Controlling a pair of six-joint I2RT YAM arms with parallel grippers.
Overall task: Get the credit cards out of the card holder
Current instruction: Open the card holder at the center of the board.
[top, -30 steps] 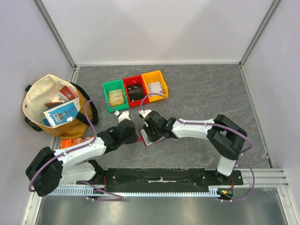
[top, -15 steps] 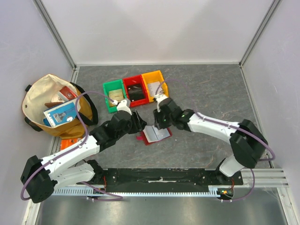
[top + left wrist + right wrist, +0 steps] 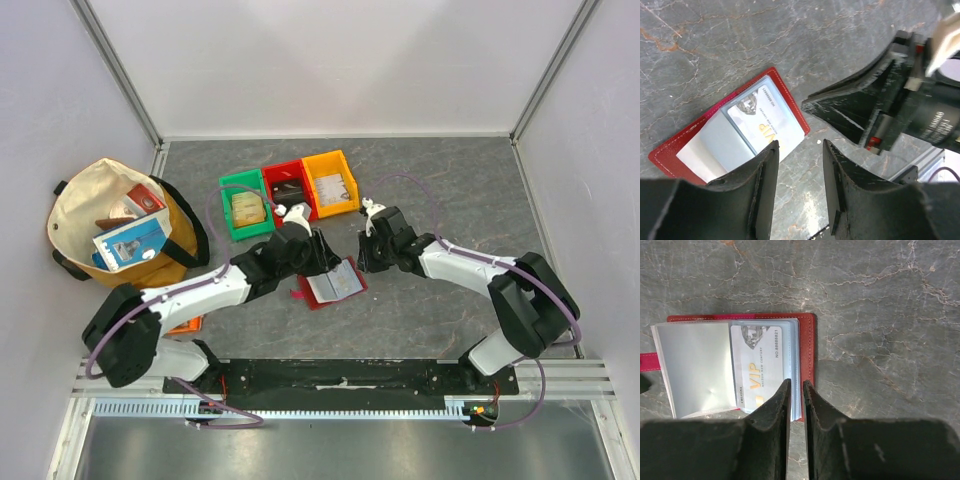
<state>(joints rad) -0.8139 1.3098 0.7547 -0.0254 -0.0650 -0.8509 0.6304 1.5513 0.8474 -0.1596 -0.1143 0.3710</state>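
A: Since a second ago both arms have swung to the right. The card holder (image 3: 335, 285) lies open mid-table, with the card (image 3: 760, 365) sleeved.
B: Jaws?
A: Left gripper (image 3: 800, 147) apart, right gripper (image 3: 796, 383) nearly together, both empty. Advise pinning the cover, then pinching the card's edge. Bins (image 3: 290, 190) crowd 11 o'clock; free room at 3.

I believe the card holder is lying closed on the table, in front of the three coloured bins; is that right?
Not quite: the card holder is lying open, not closed, as the right wrist view shows, with a VIP card showing inside. It is on the table, in front of the three coloured bins.
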